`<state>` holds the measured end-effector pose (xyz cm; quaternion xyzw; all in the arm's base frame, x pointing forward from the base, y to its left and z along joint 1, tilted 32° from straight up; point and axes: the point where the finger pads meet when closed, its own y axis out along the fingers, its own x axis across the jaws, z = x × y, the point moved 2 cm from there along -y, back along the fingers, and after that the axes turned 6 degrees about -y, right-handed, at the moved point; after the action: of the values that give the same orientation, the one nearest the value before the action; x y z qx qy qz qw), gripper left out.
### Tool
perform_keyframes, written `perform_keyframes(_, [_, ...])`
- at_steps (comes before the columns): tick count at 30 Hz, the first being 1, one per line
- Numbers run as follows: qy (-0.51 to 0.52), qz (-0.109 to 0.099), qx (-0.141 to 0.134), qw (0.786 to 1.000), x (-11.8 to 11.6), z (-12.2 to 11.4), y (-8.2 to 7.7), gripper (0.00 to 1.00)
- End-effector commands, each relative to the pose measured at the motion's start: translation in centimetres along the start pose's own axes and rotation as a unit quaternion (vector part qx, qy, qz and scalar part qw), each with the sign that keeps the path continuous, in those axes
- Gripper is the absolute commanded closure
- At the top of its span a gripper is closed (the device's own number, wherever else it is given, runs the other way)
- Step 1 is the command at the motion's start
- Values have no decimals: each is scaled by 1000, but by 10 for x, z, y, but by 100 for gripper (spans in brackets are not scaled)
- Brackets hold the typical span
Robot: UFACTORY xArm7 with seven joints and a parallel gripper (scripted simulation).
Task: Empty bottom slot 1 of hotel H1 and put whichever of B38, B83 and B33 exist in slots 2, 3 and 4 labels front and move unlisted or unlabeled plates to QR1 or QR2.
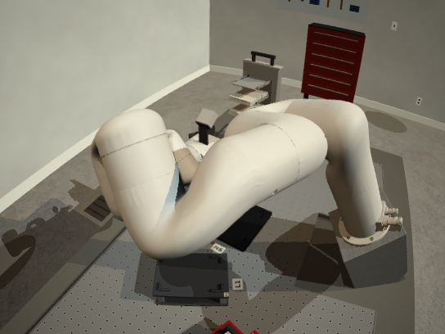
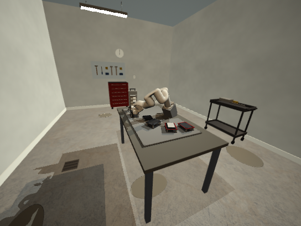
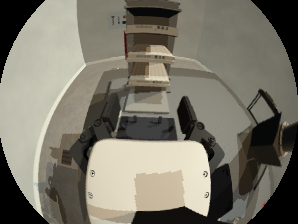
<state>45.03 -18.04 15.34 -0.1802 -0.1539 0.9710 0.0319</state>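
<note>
the xarm [image 1: 262, 155] folds low over the desk [image 2: 177, 150], its elbow filling the middle of the top view and its wrist reaching toward the plate hotel [image 1: 262, 75] at 12 o'clock. in the wrist view the gripper [image 3: 136, 132] stands wide open with nothing between its dark fingers, pointed at the hotel's front [image 3: 154, 26], where pale plates [image 3: 149, 72] lie on the lower shelves; their labels are too small to read. in the top view two shelves jut from the hotel's face, the lower one carrying a light plate [image 1: 250, 97]. at 6 o'clock a dark nest [image 1: 191, 278] sits beside deck labels [image 1: 237, 283], with a black nest [image 1: 245, 229] just beyond it. in the exterior view two red-rimmed quarantine nests [image 2: 186, 126] lie side by side, one holding a white plate [image 2: 171, 126]. a red tool cabinet [image 1: 333, 61] stands against the back wall.
</note>
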Motion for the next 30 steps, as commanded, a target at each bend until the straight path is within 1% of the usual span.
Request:
perform_keyframes(1, [2,0,0,1000,0,1,8,0])
perform_keyframes(4, [2,0,0,1000,0,1,10,0])
perform_keyframes(19, [2,0,0,1000,0,1,35,0])
perform_keyframes(21, [2,0,0,1000,0,1,35,0])
perform_keyframes(30, [2,0,0,1000,0,1,50,0])
